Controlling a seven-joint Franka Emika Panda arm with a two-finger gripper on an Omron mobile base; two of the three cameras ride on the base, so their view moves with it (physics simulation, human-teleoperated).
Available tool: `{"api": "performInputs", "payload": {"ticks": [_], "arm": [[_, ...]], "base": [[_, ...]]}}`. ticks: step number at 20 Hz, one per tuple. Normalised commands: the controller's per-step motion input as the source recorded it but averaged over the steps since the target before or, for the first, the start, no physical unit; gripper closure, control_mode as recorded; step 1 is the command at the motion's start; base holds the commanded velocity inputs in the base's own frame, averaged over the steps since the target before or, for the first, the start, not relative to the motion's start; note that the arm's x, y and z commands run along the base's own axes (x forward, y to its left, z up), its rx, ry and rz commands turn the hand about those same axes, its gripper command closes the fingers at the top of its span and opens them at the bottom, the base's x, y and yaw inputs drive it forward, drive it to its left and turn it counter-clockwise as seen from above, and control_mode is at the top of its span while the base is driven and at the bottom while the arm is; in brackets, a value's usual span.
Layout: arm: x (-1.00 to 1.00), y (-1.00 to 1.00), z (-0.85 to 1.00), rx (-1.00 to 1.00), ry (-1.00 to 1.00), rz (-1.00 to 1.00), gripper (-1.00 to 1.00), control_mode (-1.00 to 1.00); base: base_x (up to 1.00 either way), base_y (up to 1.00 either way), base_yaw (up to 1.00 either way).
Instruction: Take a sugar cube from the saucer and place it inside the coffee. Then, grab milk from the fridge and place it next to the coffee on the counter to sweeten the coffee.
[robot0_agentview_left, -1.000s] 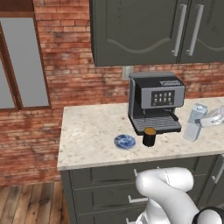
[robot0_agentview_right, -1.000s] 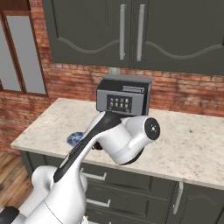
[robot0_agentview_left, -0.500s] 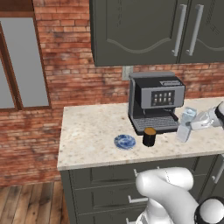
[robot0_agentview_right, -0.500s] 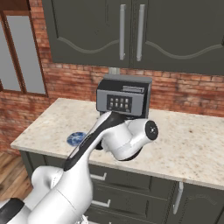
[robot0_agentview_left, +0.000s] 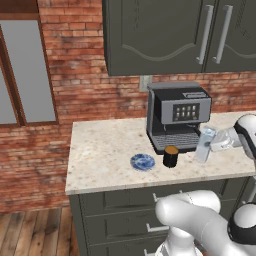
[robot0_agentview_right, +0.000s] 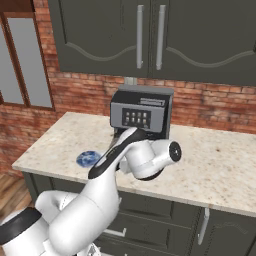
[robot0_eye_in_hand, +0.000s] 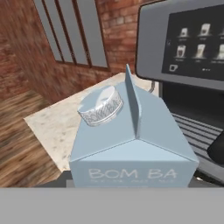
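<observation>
My gripper (robot0_agentview_left: 212, 144) reaches in from the right, shut on the milk (robot0_agentview_left: 204, 145), a pale blue carton held slightly tilted over the counter (robot0_agentview_left: 105, 150). The carton is just right of the coffee (robot0_agentview_left: 171, 156), a black cup with a brown top. I cannot tell whether its base touches the stone. In the hand view the milk (robot0_eye_in_hand: 131, 140) fills the foreground, its white cap (robot0_eye_in_hand: 100, 105) uppermost, and it hides my fingertips. The blue-and-white saucer (robot0_agentview_left: 143, 162) lies left of the cup; in the right base view the saucer (robot0_agentview_right: 88, 158) peeks out beside my arm. The sugar cube and the fridge are out of view.
The black-and-silver coffee machine (robot0_agentview_left: 177, 117) stands right behind the cup and the carton, close to both. Dark upper cabinets (robot0_agentview_left: 170, 35) hang overhead. The counter's front edge runs just before the saucer. A window (robot0_agentview_left: 25, 70) is in the brick wall on the left.
The gripper has carried the milk leftward and a little lower, from right of the coffee machine to just beside the coffee cup. Cup and saucer have stayed put.
</observation>
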Motion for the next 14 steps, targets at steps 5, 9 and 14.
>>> {"api": "performInputs", "payload": {"ticks": [5,9,14], "arm": [[0.23,0.00,-0.36,0.00,-0.07,0.00,1.00,-1.00],[0.10,0.00,-0.45,-0.02,-0.01,0.00,1.00,-1.00],[0.15,0.00,-0.38,-0.06,-0.02,0.00,1.00,-1.00]], "base": [[0.00,0.00,0.00],[0.00,0.00,0.00],[0.00,0.00,0.00]]}}
